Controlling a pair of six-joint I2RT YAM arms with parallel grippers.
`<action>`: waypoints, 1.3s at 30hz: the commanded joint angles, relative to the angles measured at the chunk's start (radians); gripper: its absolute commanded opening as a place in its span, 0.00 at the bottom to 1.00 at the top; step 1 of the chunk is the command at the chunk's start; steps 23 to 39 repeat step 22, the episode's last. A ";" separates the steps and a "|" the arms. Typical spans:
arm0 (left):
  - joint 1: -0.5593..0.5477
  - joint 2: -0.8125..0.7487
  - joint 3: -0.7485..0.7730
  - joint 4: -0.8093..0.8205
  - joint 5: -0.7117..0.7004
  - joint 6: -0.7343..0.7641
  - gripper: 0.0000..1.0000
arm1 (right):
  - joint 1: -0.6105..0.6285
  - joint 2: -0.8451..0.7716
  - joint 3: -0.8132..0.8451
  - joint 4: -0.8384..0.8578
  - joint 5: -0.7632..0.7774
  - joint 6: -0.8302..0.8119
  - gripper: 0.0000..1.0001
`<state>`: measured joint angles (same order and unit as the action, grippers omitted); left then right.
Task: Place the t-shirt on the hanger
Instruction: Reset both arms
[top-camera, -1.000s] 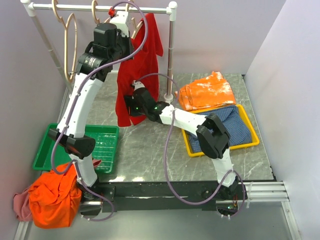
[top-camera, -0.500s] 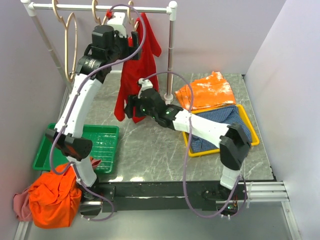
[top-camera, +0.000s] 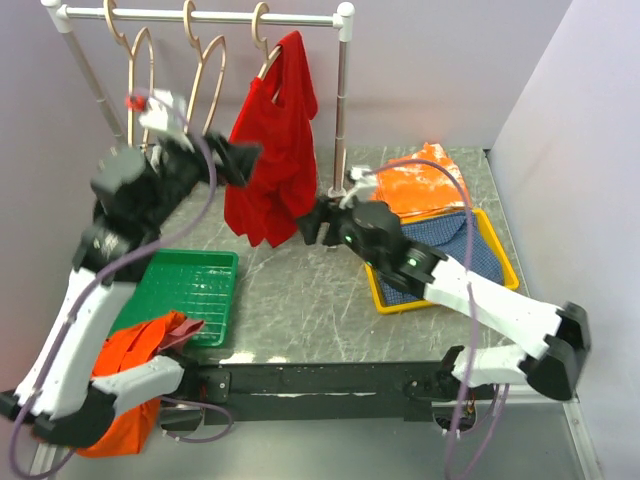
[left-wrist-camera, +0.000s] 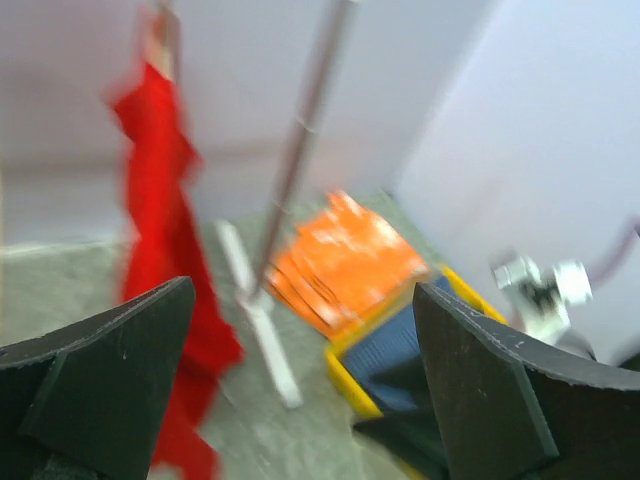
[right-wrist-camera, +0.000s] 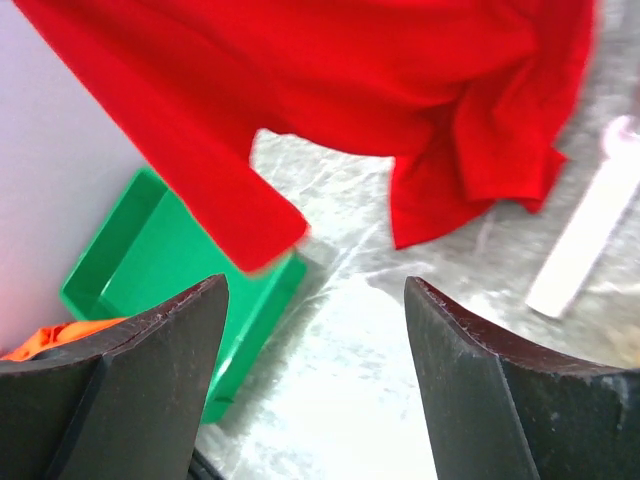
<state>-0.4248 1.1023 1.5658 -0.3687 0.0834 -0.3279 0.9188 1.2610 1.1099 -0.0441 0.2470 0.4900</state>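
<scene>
The left arm rises from the lower left of the overhead view, elbow bent, the left claw (top-camera: 247, 163) at upper left-centre with jaws spread wide, empty. The right arm stretches low from lower right; the right claw (top-camera: 312, 226) at centre also gapes, holding nothing.

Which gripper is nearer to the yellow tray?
Right. The right gripper hovers just left of the yellow tray; the left gripper is farther, up beside the hanging t-shirt.
</scene>
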 joint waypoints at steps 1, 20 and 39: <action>-0.178 -0.097 -0.250 0.086 -0.043 -0.057 0.96 | 0.008 -0.147 -0.134 0.041 0.148 0.021 0.79; -0.500 -0.130 -0.794 0.326 -0.292 -0.257 0.96 | 0.008 -0.528 -0.512 0.056 0.393 0.084 0.81; -0.500 -0.116 -0.773 0.301 -0.309 -0.260 0.97 | 0.008 -0.532 -0.515 0.066 0.387 0.076 0.81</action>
